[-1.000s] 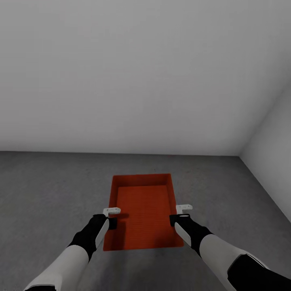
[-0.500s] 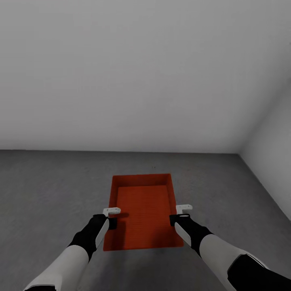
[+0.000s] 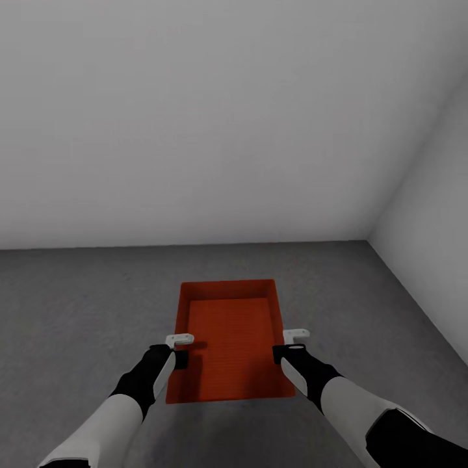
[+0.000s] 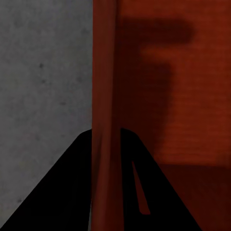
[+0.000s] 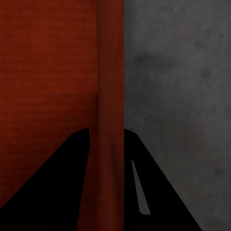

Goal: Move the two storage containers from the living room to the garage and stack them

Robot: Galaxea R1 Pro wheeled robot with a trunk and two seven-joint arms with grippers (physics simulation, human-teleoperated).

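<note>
One red-orange open-topped storage container (image 3: 227, 338) hangs level in front of me over the grey speckled garage floor (image 3: 78, 305). My left gripper (image 3: 181, 359) is shut on its left wall and my right gripper (image 3: 279, 354) is shut on its right wall, both near the middle of the long sides. In the left wrist view the thin red wall (image 4: 103, 96) runs between the dark fingers (image 4: 62, 192). The right wrist view shows the same with the other wall (image 5: 111, 72) between the fingers (image 5: 159, 192). The second container is out of view.
A plain white wall (image 3: 195, 130) stands ahead and another white wall (image 3: 435, 260) closes the right side; they meet in a corner (image 3: 368, 240). Concrete floor stretches to the left and ahead of the container.
The whole picture has shifted: the room corner sits further left, so the camera has turned right. Arms and container keep the same place relative to me.
</note>
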